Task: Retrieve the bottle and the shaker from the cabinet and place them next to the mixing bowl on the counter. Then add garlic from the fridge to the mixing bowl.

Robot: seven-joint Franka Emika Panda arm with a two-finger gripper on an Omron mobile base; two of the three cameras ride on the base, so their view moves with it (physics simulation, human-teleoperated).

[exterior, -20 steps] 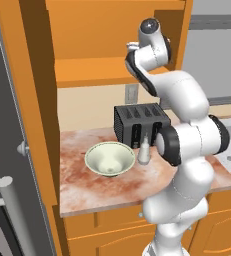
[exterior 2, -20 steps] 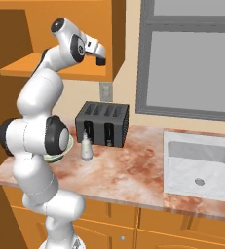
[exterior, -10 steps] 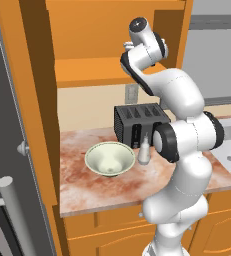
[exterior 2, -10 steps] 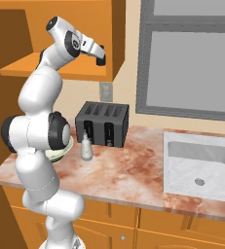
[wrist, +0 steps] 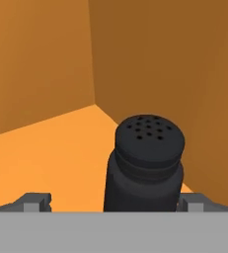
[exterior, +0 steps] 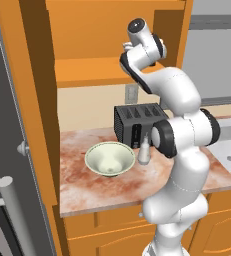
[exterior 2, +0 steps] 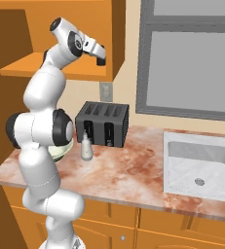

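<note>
Left base view: the mixing bowl [exterior: 110,159] sits on the counter [exterior: 87,187], and the bottle [exterior: 144,150] already stands just beside it at 3 o'clock, in front of the toaster [exterior: 137,121] — that step looks done. The arm reaches up into the cabinet [exterior: 92,70].

Right base view: the gripper [exterior 2: 100,54] is at the open cabinet shelf, at 12 o'clock above the toaster.

Hand view: the dark shaker [wrist: 145,165] stands upright on the shelf, near the back corner, right between the jaws, which are spread wide and not yet closed on it. Left, by my reckoning — grasp the shaker, set it by the bowl, then fetch garlic from the fridge
</note>
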